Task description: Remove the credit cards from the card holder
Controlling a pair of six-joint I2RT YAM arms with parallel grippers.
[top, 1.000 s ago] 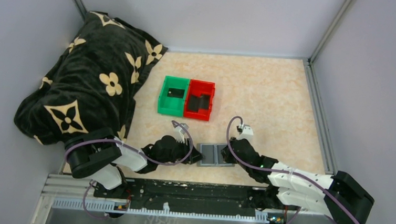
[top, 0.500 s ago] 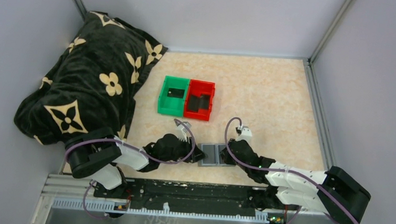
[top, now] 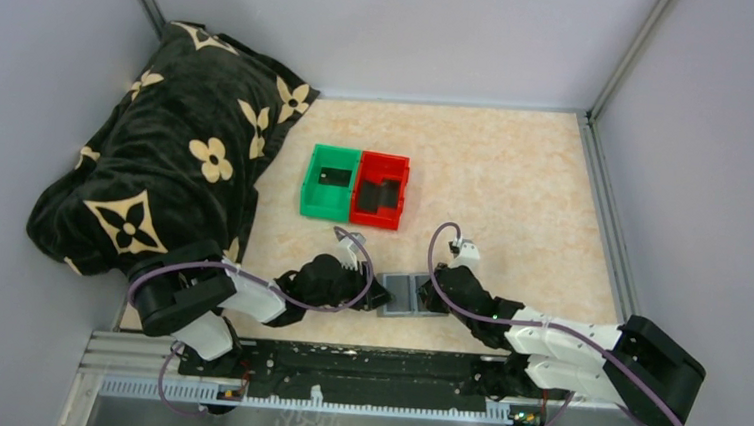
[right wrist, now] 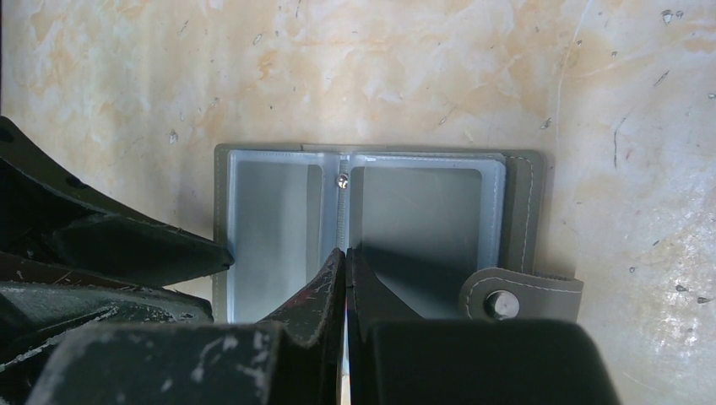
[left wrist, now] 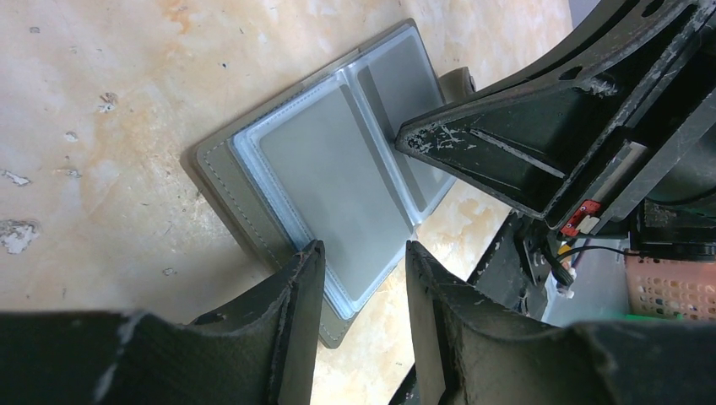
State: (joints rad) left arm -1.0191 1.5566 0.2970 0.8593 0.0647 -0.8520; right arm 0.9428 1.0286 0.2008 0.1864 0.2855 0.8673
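Two grippers meet at the open card holder [top: 410, 295], which lies flat by the middle of the table's [top: 515, 183] near edge. Left gripper [left wrist: 365, 253] has its fingers parted over the holder's left end, and right gripper [right wrist: 344, 253] is pinched closed at the centre fold.

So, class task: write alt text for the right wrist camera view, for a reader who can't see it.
A grey card holder lies open and flat on a beige marbled table, its two clear-fronted panels facing up. The shut right gripper points at its centre fold from the near edge, while the left gripper reaches onto one panel from the side.
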